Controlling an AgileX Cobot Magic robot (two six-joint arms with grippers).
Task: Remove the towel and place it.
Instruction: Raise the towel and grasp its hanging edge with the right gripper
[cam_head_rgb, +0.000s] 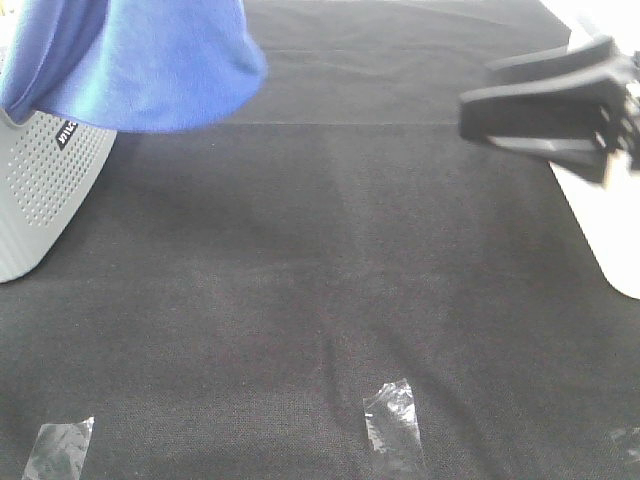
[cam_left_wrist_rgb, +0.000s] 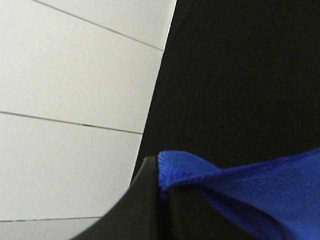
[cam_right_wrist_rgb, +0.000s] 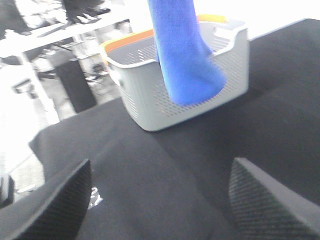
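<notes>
Left claw (cam_left_wrist_rgb: 161, 192) is clenched on the towel's (cam_head_rgb: 140, 60) hem, so I've got it hanging above the basket (cam_head_rgb: 40, 190), upper left of the frame. Right claw (cam_head_rgb: 500, 90) is spread wide at upper right, holding nothing. Laying the towel on the desk (cam_head_rgb: 330, 300) is what's left, I reckon.

No text can be read clearly. A small black label (cam_head_rgb: 67, 132) with white characters sits tilted on the side wall of the perforated grey plastic basket (cam_head_rgb: 35, 200), but it is too blurred to make out. In the right wrist view, faint white marks (cam_right_wrist_rgb: 96, 197) show just beside a finger of the right gripper (cam_right_wrist_rgb: 160, 200), and these are also illegible.
</notes>
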